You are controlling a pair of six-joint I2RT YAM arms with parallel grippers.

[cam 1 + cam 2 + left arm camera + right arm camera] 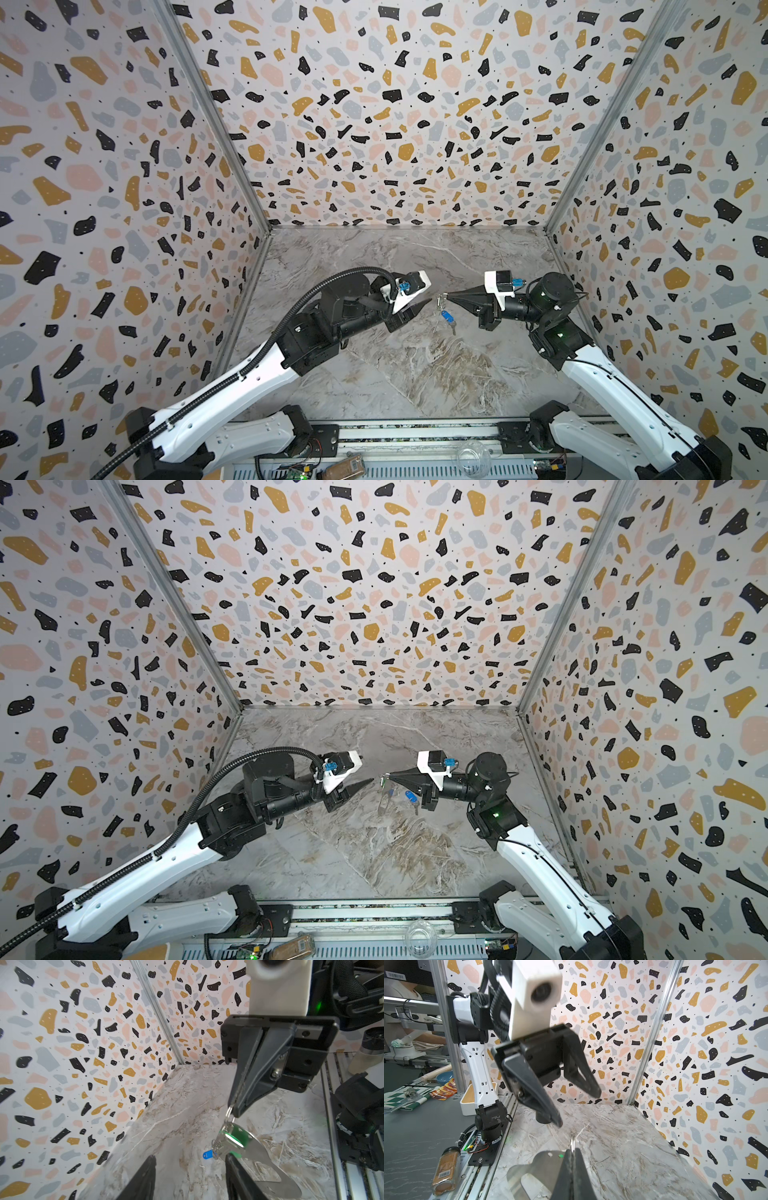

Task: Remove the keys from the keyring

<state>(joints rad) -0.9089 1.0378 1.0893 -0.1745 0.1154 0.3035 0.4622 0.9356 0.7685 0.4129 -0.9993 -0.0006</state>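
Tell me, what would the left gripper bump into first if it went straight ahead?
Probably the green-tagged key hanging on the keyring under the shut right gripper, though depth is hard to judge.

Brown spice jar (445, 1169) on side; clear bowl (473, 457)

Keyring strap (266, 1159), smooth grey with a mirror-like sheen; its ring (572, 1144), thin bright metal; blue tag (446, 316) and green tag (239, 1136), glossy plastic; key (453, 329), dull dark metal; table (395, 374), polished marble-look surface; walls (374, 124), matt terrazzo print.
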